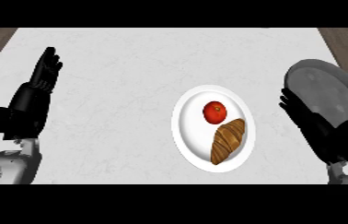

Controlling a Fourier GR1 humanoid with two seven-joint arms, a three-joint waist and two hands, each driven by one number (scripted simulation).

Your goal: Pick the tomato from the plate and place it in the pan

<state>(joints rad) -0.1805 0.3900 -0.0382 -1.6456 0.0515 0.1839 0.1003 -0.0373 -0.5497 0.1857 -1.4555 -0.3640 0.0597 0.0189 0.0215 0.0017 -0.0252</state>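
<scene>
Head view looks steeply down on a pale grey counter with a faint marbled mottling; slivers of brown wood-toned floor show at the upper left and upper right corners of the frame.

Right of centre sits a white plate — smooth, glossy, seen as a tall oval with a raised rim. On its upper half lies the tomato, round, red and shiny, with a small dark spot at its top. Just below it and touching or nearly touching it lies a croissant, golden brown, ridged in diagonal bands, stretched from the plate's middle right down toward its lower edge.

At the right edge of the frame is the pan, a dark grey round vessel with a dull metallic sheen and lighter patches inside. It stands apart from the plate, with bare counter between them.

The right hand — matte black, on a grey forearm — comes in from the lower right, its fingers straight and held together, overlapping the pan's lower left rim. It holds nothing and is clear of the plate.

The left hand rests near the left edge, fingers straight, together and pointing up the frame, well apart from the plate.

No writing or brand marks can be read on anything.
</scene>
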